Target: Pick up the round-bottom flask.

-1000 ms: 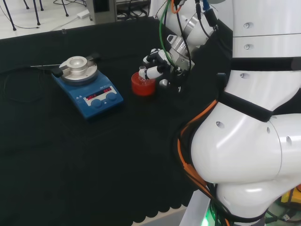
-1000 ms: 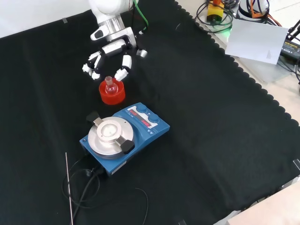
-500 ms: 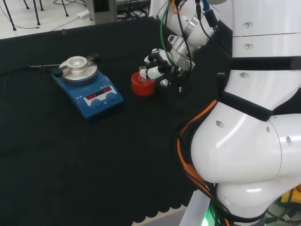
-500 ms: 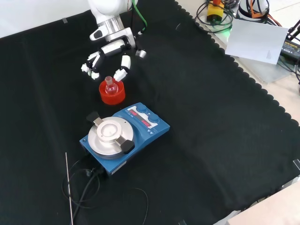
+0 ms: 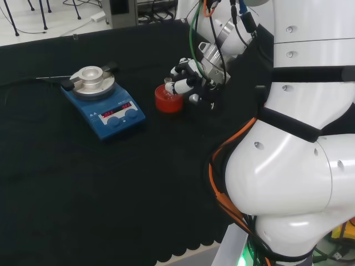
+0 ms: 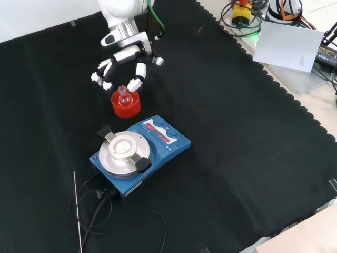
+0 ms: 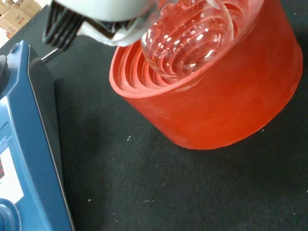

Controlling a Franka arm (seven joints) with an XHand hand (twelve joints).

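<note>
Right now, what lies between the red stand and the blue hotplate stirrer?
Nothing: in the front view a narrow strip of bare black cloth separates the red ribbed stand from the blue hotplate stirrer.

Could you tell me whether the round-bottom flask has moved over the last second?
No. The round-bottom flask sits in its red ribbed stand, placed as before relative to the blue hotplate in the front view.

hand (image 6: pixel 120 59): almost still in the front view over the past second, fingers (image 6: pixel 139 71) still at the neck of the round-bottom flask (image 6: pixel 124 96)
</note>
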